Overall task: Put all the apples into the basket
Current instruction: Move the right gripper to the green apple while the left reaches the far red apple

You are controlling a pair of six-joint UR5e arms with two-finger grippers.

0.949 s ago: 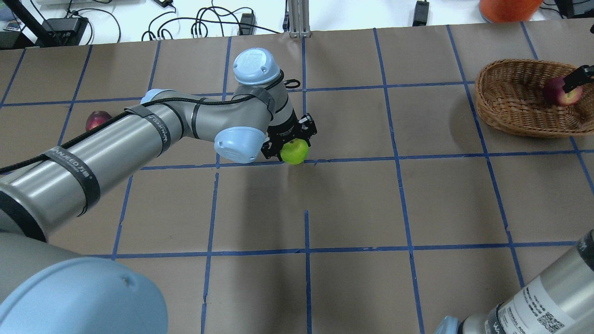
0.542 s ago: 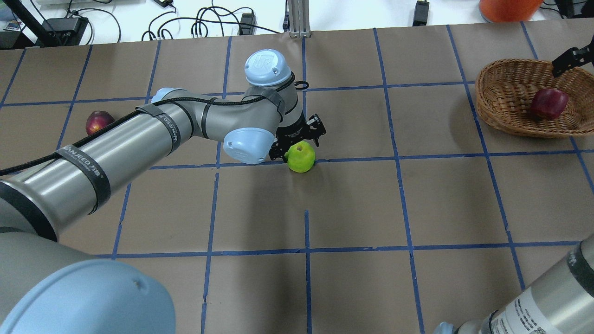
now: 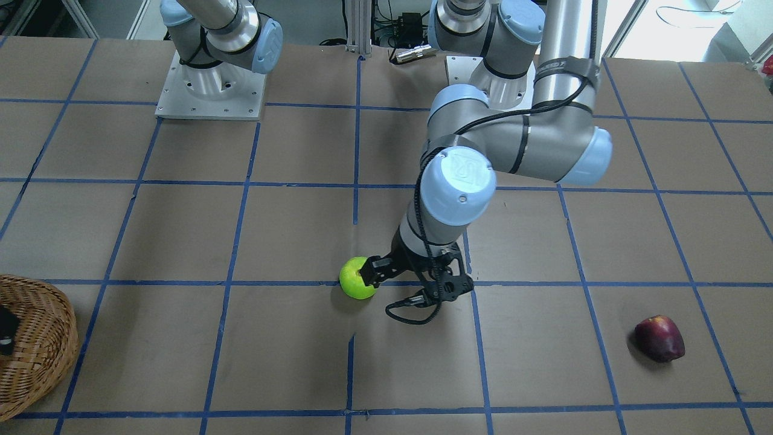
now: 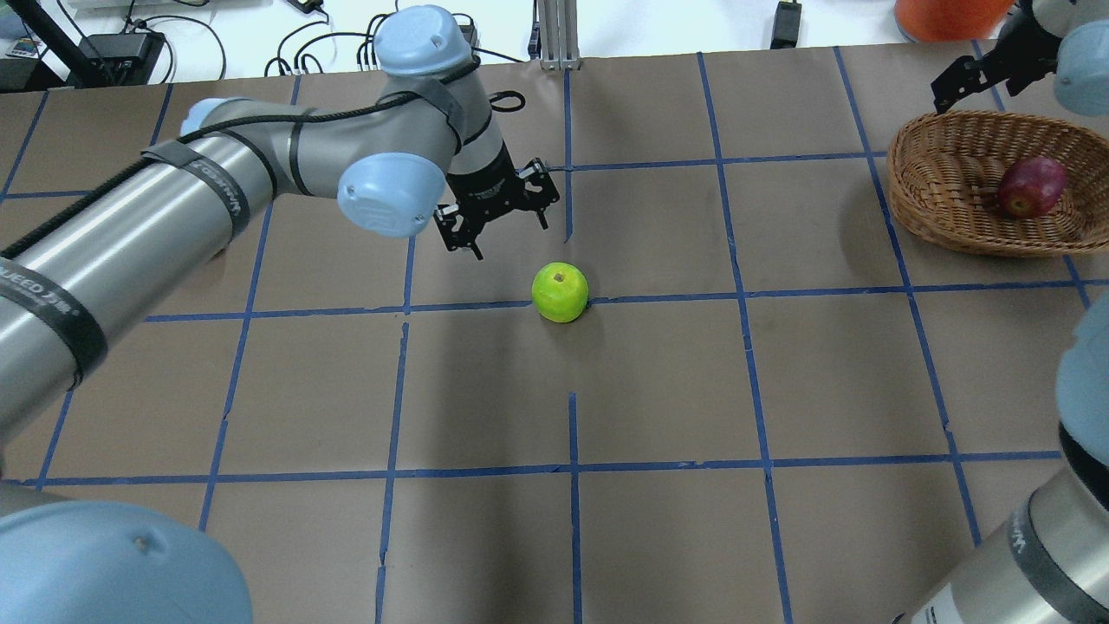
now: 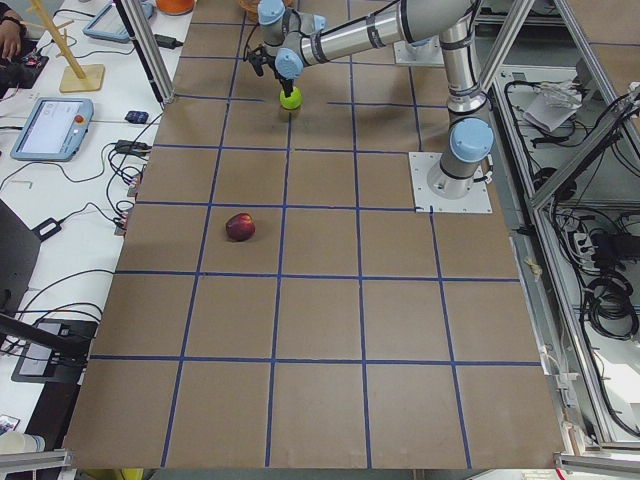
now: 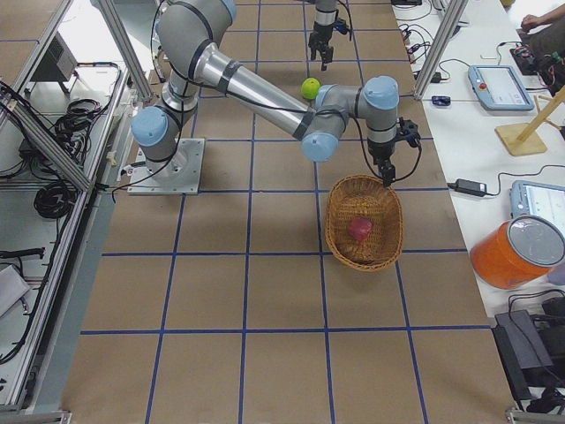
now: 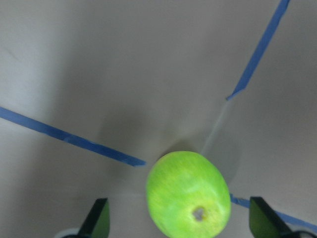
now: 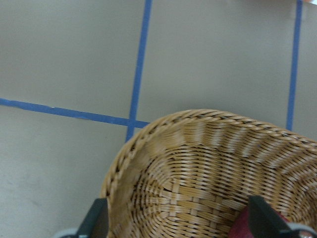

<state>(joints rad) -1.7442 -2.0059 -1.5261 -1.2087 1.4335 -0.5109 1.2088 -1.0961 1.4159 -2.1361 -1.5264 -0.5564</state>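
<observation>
Brown taped surface: green apple [image 4: 560, 292] sits loose at centre, left gripper [image 4: 498, 234] above, fingers apart. Right gripper [image 4: 962, 87] spread wide over basket [image 4: 936, 217] at right. Apple looks firm, smooth, rollable; pinch across its widest middle.

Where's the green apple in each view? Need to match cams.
Front-facing: green apple centre, slightly low.
Overhead: centre.
Exterior left: top, left of middle.
Exterior right: top centre.
Left wrist: bottom centre.
Right wrist: not in it.
Landmark: the blue tape line it sits on.
</observation>
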